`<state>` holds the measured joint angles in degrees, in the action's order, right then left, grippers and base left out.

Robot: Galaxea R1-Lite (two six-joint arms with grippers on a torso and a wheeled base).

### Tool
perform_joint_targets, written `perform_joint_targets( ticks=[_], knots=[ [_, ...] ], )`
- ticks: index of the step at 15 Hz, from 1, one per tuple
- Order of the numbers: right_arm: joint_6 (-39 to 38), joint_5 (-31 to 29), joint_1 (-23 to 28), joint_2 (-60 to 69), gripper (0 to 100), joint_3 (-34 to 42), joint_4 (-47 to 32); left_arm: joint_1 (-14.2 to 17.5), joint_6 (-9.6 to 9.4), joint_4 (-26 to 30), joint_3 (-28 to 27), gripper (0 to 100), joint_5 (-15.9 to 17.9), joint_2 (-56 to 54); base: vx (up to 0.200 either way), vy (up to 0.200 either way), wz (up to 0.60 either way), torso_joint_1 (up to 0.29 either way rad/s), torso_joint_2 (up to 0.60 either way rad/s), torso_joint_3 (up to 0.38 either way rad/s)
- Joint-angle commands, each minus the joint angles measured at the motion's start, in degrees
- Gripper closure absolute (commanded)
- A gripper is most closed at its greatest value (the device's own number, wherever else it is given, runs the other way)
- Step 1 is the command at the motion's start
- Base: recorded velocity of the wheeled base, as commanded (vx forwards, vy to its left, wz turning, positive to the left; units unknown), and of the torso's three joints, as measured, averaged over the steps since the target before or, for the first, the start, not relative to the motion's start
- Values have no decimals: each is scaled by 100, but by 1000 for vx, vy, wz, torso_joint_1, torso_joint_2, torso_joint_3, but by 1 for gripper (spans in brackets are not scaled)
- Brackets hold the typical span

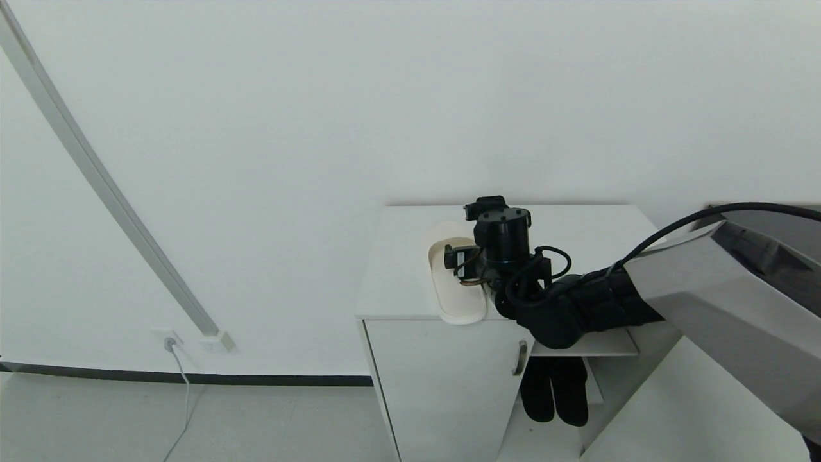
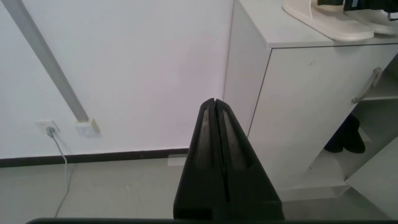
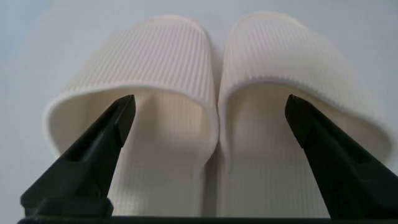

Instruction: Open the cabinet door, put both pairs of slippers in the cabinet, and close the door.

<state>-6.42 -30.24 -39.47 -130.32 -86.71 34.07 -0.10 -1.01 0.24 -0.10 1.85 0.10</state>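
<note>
A pair of cream slippers (image 1: 457, 292) lies side by side on the white cabinet's top (image 1: 397, 263), near its front edge. My right gripper (image 1: 476, 268) hangs just above them, open; in the right wrist view its fingertips (image 3: 119, 115) straddle both slippers (image 3: 155, 87), one over each mouth. A pair of black slippers (image 1: 555, 390) stands on the cabinet's lower shelf. The right door (image 1: 644, 410) is swung open, while the left door (image 1: 449, 385) with its handle (image 1: 520, 357) is closed. Out in front of the cabinet (image 2: 298, 112), my left gripper (image 2: 214, 104) is shut and holds nothing.
A white shelf (image 1: 593, 346) divides the open compartment. Left of the cabinet, a wall socket with a cable (image 1: 170, 344) and a slanted conduit (image 1: 102, 179) sit against the white wall. Bare floor (image 1: 192, 423) lies to the cabinet's left.
</note>
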Motion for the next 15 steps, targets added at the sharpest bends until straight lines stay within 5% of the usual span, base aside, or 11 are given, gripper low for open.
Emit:
perform_joint_targets(
  ticks=[1, 5, 6, 15],
  knots=[
    [18, 1, 45, -196, 0, -302, -15, 1, -4, 2, 1, 100, -1, -1, 0, 0, 0, 0, 0, 0],
    [54, 10, 71, -345, 0, -461, -6, 1, -4, -7, 1, 100, -1, -1, 0, 0, 0, 0, 0, 0],
    [54, 10, 80, -372, 100, -478, -6, 1, 5, 2, 1, 100, -1, -1, 0, 0, 0, 0, 0, 0],
    [36, 10, 54, -29, 100, -21, 152, 1, 13, 2, 1, 100, -10, 8, 0, 0, 0, 0, 0, 0]
  ],
)
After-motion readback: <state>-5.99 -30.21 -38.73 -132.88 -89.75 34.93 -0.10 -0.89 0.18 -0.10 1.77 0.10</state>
